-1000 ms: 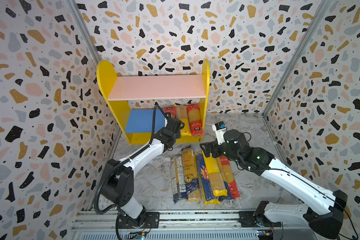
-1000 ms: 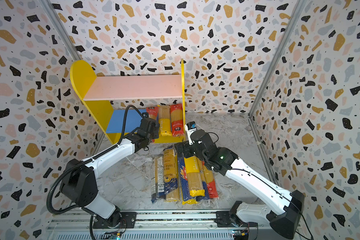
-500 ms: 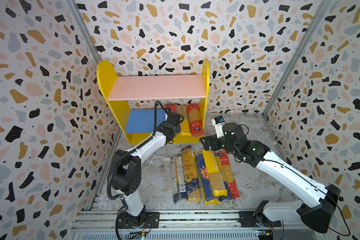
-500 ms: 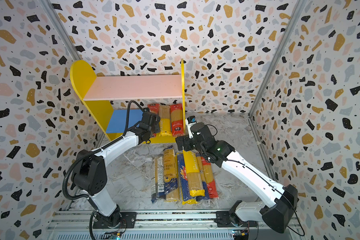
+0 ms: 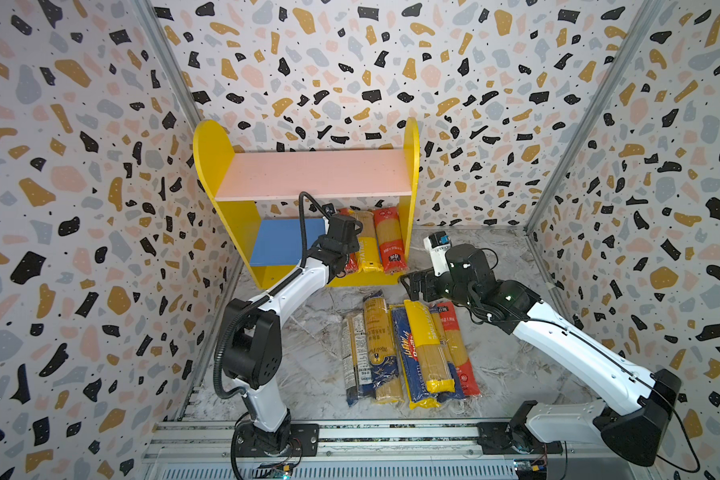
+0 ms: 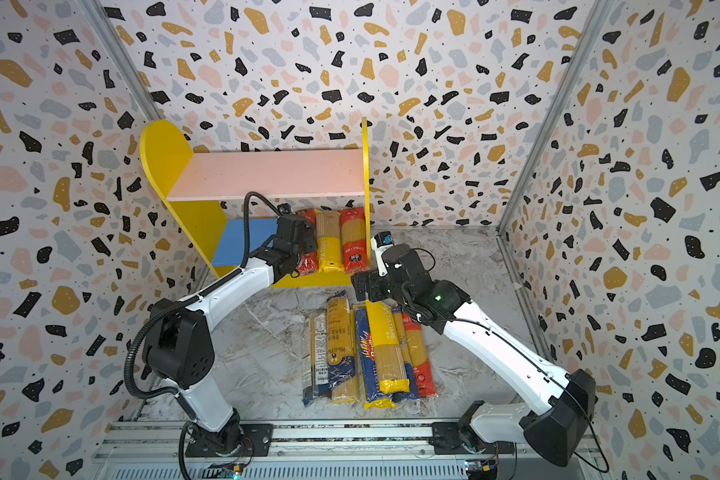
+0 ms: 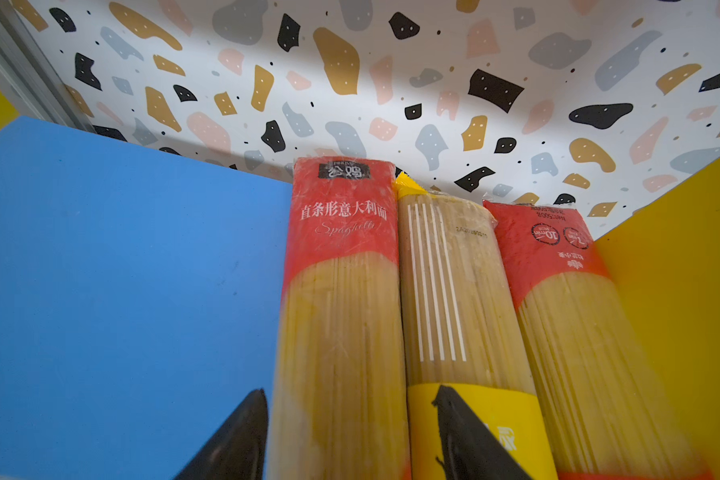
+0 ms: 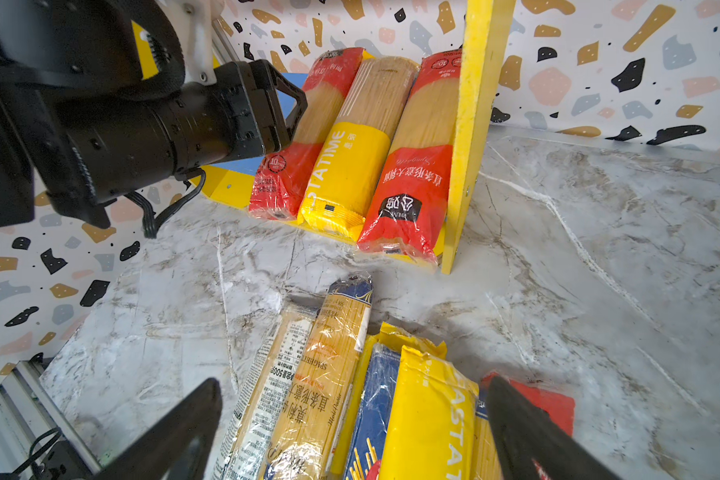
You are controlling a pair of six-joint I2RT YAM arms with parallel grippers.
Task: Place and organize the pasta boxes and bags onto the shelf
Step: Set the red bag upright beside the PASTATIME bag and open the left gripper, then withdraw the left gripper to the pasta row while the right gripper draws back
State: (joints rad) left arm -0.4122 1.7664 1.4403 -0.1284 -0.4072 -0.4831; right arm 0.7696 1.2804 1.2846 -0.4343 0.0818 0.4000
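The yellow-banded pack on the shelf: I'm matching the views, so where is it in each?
Both top views: the yellow-banded pack lies in the middle of three packs under the pink board.
Left wrist view: between two red packs.
Right wrist view: same trio, its STATIME lettering showing.
Shared landmark: the yellow side panel beside the trio.

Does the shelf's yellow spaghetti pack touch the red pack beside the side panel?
Touching. The right wrist view shows the yellow spaghetti pack and red pack pressed together.
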